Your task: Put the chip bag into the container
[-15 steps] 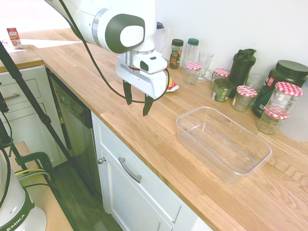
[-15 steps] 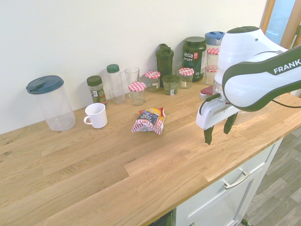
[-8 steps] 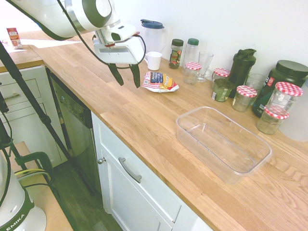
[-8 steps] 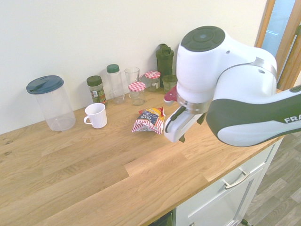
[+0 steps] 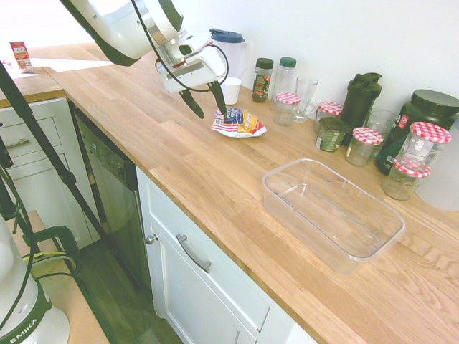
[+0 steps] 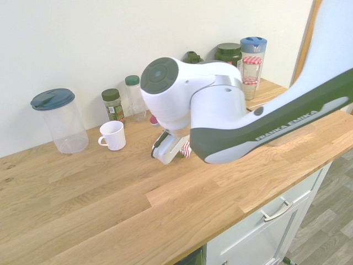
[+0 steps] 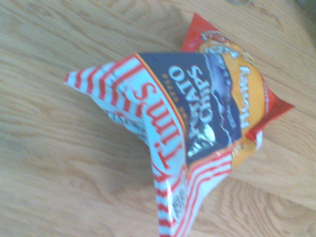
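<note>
Arm moved over chip bag [image 5: 239,121]; fingers [image 5: 205,102] (spread) just beside.

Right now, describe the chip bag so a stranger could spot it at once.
On the wooden countertop, look in front of the white mug, below the robot's open hand. The chip bag lies there: crumpled foil, red-and-white stripes with blue and orange patches, unlike the jars nearby.

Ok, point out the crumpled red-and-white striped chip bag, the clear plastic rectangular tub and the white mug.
Crumpled red-and-white striped chip bag [image 5: 240,122]: first exterior view, on its blue and orange top face.
Clear plastic rectangular tub [image 5: 331,214]: first exterior view, on its bare floor.
White mug [image 6: 113,135]: second exterior view, on its outer side.
</note>
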